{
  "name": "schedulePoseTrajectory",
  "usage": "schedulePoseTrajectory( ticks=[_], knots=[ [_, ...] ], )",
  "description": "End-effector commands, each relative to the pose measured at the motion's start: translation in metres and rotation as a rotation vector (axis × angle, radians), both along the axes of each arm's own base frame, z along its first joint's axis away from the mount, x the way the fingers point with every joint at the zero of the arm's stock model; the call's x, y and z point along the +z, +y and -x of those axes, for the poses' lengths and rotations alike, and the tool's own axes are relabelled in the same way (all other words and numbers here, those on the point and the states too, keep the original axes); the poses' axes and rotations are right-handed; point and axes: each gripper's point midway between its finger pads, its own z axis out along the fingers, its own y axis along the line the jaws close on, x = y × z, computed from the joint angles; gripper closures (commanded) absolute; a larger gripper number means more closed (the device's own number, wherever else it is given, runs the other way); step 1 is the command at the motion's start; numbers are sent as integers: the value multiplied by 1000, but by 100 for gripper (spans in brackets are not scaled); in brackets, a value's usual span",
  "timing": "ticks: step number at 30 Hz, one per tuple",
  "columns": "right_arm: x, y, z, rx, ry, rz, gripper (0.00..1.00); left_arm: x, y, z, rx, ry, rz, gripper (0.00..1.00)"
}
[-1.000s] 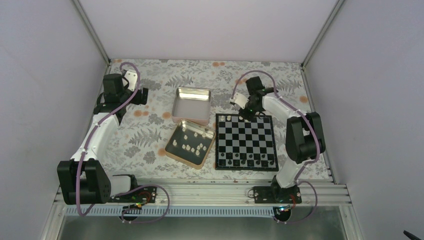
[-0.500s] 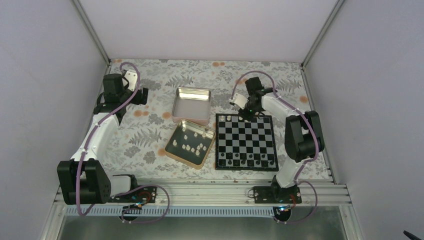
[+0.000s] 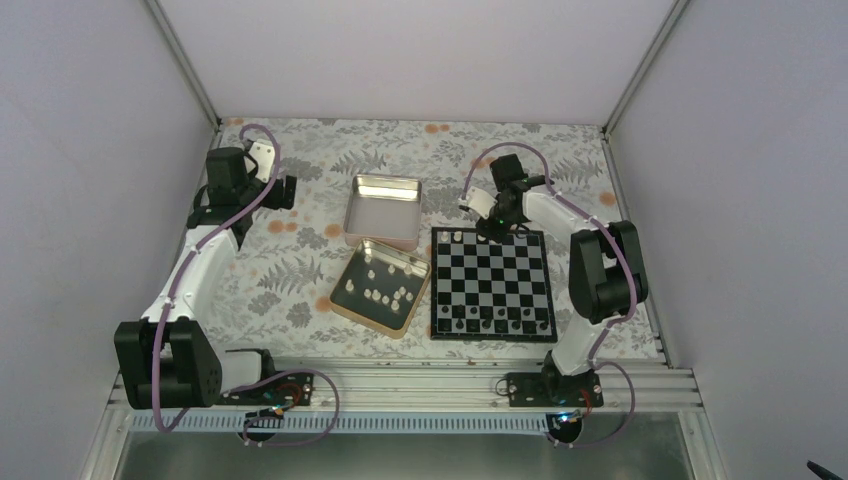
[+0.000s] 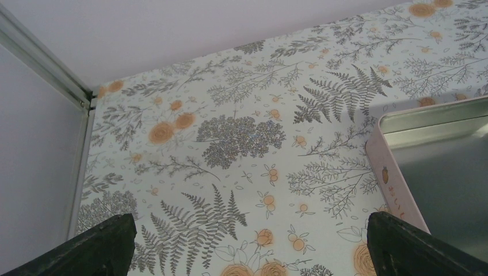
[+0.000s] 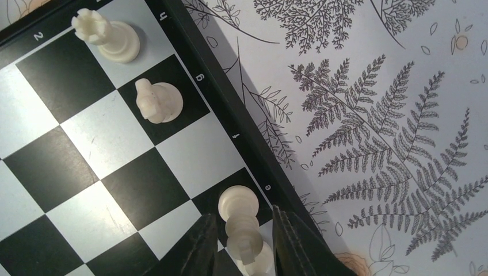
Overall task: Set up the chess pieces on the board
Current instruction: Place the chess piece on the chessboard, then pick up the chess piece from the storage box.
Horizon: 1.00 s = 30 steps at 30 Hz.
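Chess piece (image 5: 242, 229) on the board (image 5: 221, 103) between the right hand's (image 5: 243, 215) parted fingers (image 5: 198, 248)

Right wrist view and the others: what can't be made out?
- Right wrist: right gripper straddles a cream piece; gripped or not is unclear.
- Top external: board far row partly under right arm; figures too small to identify.
- Left wrist: board out of view.
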Motion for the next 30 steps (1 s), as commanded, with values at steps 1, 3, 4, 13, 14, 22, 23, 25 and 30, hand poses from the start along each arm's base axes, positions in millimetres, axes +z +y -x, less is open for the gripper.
schedulePoseTrajectory(
  ticks=[1,3,4,13,14,22,23,25,30],
  knots=[
    [-2,0,4,15,13,6,70,5,-1,1,-14,-16,-3,0],
    [3,1,3,12,6,-2,68,5,-1,0,-13,-18,-4,0],
    [6,1,2,8,1,0,66,6,0,1,-11,-19,-4,0],
    [87,32,-7,44,-155,-65,57,7,2,0,0,-25,-8,0],
    [99,41,-4,63,-178,-71,57,7,2,0,0,-24,-8,0],
    [112,147,49,312,-183,-66,57,8,4,0,10,-30,-15,0],
    [111,162,58,348,-172,-73,57,8,4,0,12,-30,-16,0],
    [106,185,71,405,-150,-86,57,7,5,0,16,-29,-16,0],
    [77,219,98,508,-38,-115,58,8,6,1,19,-31,-19,0]
  ],
)
